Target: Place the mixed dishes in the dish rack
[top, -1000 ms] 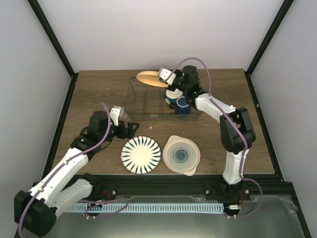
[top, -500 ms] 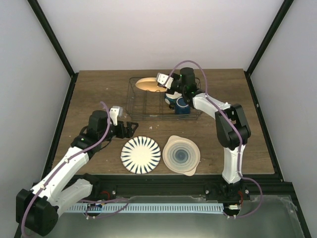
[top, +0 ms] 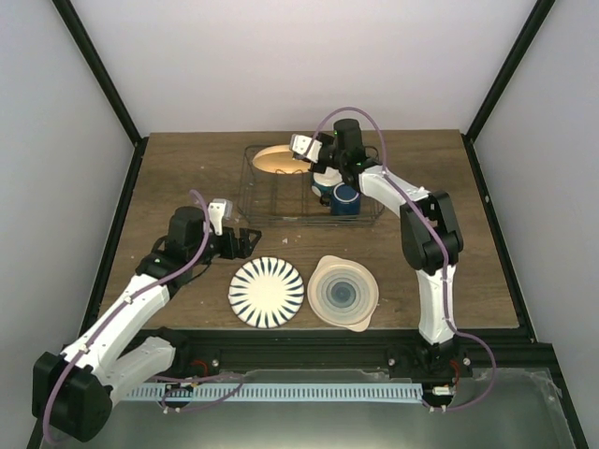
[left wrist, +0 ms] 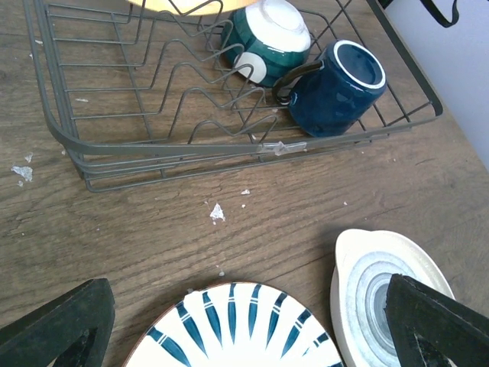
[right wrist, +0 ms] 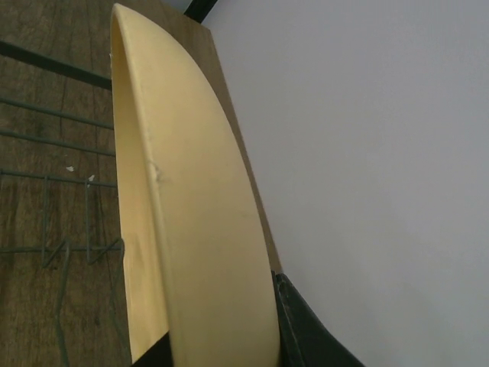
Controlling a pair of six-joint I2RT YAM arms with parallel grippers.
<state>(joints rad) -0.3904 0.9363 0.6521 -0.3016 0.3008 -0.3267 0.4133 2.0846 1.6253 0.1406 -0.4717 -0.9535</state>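
Observation:
The dish rack (top: 281, 195) stands at the back middle of the table. My right gripper (top: 303, 152) is shut on the edge of the orange plate (top: 273, 159) and holds it tilted over the rack's far left part. In the right wrist view the plate (right wrist: 191, 222) stands on edge between the fingers (right wrist: 306, 329), above the rack wires (right wrist: 46, 183). A small bowl (left wrist: 271, 34) and the dark blue mug (left wrist: 336, 88) lie in the rack's right part. The striped plate (top: 266, 292) and the pale blue-ringed plate (top: 343, 294) lie flat on the table. My left gripper (top: 245, 241) is open and empty, above the striped plate's far edge (left wrist: 237, 329).
Small white crumbs (left wrist: 217, 212) lie on the wood in front of the rack. The rack's front rim (left wrist: 229, 149) lies between my left gripper and the dishes inside. The pale plate (left wrist: 382, 294) sits close to the right of the striped one.
My right gripper has carried the orange plate down and a little left, into the rack's far left corner. The left arm has hardly moved.

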